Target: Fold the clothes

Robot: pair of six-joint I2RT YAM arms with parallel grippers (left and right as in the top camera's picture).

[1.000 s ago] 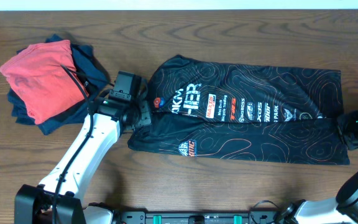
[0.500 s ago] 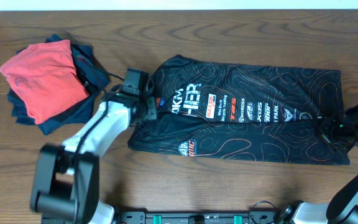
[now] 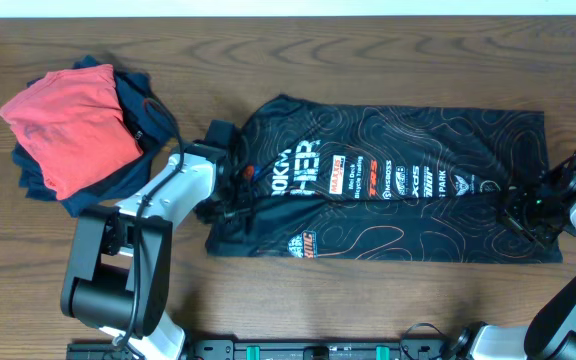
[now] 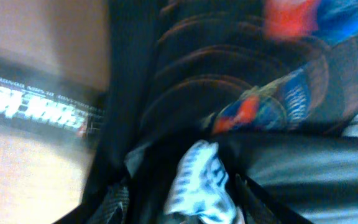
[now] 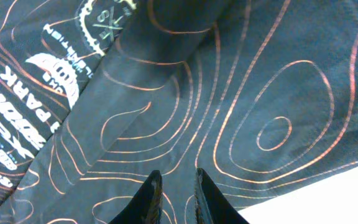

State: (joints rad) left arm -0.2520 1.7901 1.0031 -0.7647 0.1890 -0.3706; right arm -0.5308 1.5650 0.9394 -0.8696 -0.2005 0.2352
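Observation:
The clothes (image 3: 388,180), a black jersey with orange contour lines and white lettering, lie folded lengthwise across the table. My left gripper (image 3: 230,195) is at the jersey's left end. In the blurred left wrist view, bunched black fabric (image 4: 229,81) and a white label (image 4: 201,180) fill the gap of the left gripper (image 4: 185,199), which is about half open. My right gripper (image 3: 521,210) hovers over the jersey's right end. In the right wrist view the right gripper (image 5: 178,177) hovers above flat fabric (image 5: 229,93) with its jaws a narrow gap apart.
A folded red garment (image 3: 73,125) lies on navy garments (image 3: 138,115) at the back left, close behind the left arm. Bare wooden table (image 3: 368,60) lies beyond the jersey. The table shows pale just past the jersey's hem (image 5: 328,199).
The left gripper slid toward the table's front along the jersey's left end, bunching the collar and shifting the lettering. The right gripper moved left over the jersey, and its jaws narrowed.

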